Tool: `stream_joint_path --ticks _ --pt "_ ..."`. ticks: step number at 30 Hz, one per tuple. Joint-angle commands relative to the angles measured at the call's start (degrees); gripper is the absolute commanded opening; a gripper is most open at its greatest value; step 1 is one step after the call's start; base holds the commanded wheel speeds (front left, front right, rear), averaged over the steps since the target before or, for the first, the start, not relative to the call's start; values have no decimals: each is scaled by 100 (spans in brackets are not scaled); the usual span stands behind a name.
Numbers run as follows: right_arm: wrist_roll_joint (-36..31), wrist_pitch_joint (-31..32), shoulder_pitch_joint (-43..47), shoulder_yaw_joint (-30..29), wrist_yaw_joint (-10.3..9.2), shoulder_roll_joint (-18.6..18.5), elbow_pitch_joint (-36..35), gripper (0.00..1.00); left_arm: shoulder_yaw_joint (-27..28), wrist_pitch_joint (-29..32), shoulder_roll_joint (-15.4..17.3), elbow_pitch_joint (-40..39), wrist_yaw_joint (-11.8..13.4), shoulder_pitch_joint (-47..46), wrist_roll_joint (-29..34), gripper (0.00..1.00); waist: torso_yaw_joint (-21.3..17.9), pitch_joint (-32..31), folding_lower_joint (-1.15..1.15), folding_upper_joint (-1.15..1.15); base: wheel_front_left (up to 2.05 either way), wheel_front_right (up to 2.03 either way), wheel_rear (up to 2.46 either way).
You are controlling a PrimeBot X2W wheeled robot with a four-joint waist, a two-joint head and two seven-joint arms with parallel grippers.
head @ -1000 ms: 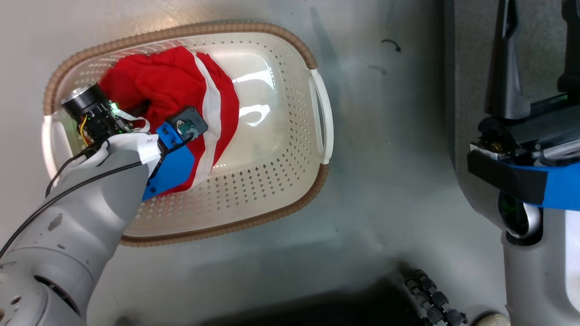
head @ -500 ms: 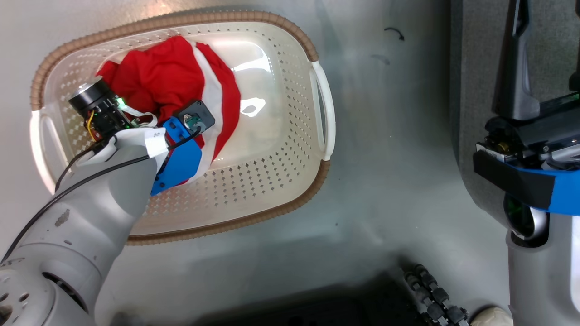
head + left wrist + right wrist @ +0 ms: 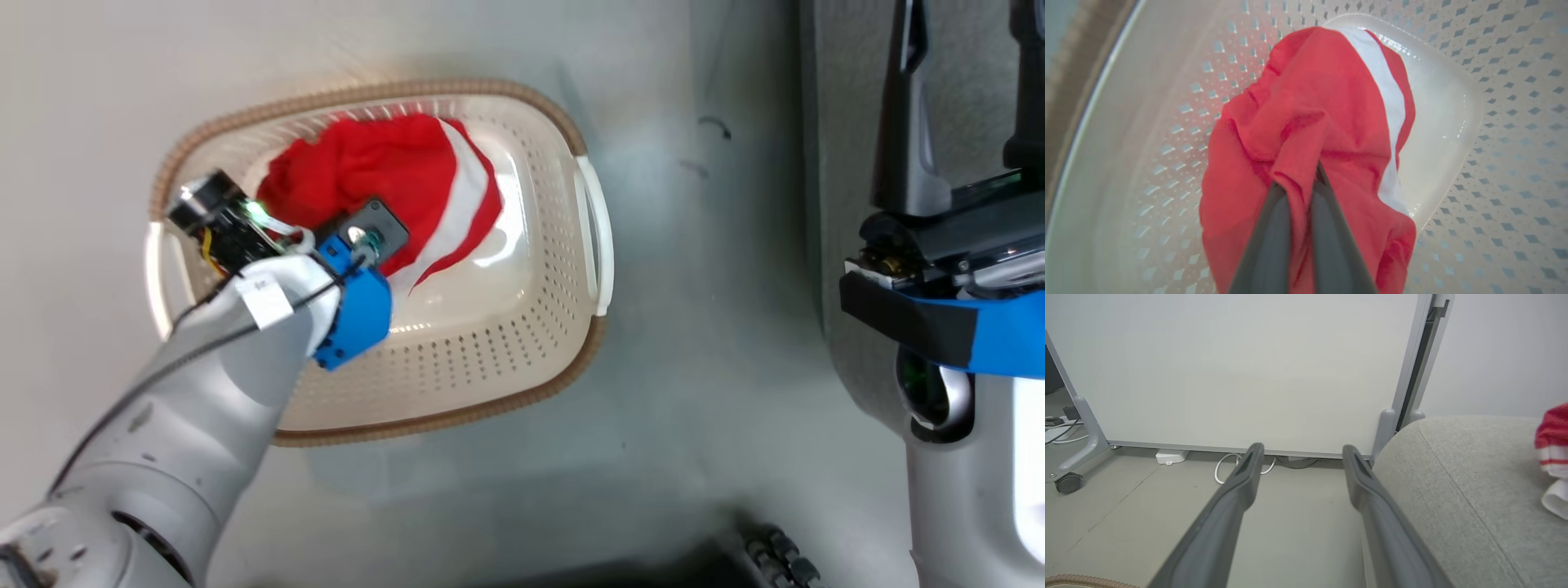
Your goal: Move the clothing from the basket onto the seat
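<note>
The clothing (image 3: 1310,122) is thin, limp red cloth with a white stripe; it looks light and will sag, stretch and trail rather than hold any shape, so a pinch on a gathered fold near the middle of the bundle serves better than one on a loose edge, which would leave a long tail to snag on the basket (image 3: 490,359) rim; it is not fragile, though a thin fold could slide out of smooth fingers. The left tool (image 3: 1300,179) is clenched on just such a fold, red cloth squeezed between its two dark fingers, the rest spreading around and beyond the fingertips, mostly towards 12 o'clock in the wrist view; the bundle sits inside the basket, towards the 11 o'clock part of it in the head view, with bare basket floor from 3 to 5 o'clock. The right tool (image 3: 1302,449) hangs released, fingers wide apart over the floor (image 3: 1147,506), with the seat (image 3: 1453,477) at its 3 o'clock, where a striped piece (image 3: 1553,449) already lies. Against a second ago, the left tool has gone from spread to shut; the cloth, then flatter and reaching under the blue wrist part, is now drawn up into a tighter bunch; the head camera has also shifted, so the basket's new place in the picture is no move of its own.
</note>
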Motion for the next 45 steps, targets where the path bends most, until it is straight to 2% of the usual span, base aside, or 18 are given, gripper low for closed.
stream_joint_path --ticks 1,7,16,25,37,45 --pt "3 -21 23 1 3 -1 33 100 49 -90 -16 -3 -14 88 -50 0 99 -255 0 0 0 0 0" --pt "26 -21 172 -32 3 -1 241 100 296 -489 -167 -4 -17 286 -388 0 226 -821 0 0 0 0 0" --pt "42 -21 517 -90 3 -2 575 100 666 -695 -330 -265 -35 676 -828 0 420 -1823 0 0 0 0 0" --pt "-32 -20 947 -149 3 -2 830 100 1286 -696 -147 -1361 81 1280 -996 0 640 -2759 0 0 0 0 0" --pt "55 -21 1431 -124 3 -2 1089 100 2600 -698 38 -2578 100 2005 -972 0 812 -3729 0 0 0 0 0" --pt "123 -20 1741 -162 3 -2 1202 100 3327 -697 -37 -3401 55 2395 -765 0 887 -4214 0 0 0 0 0"
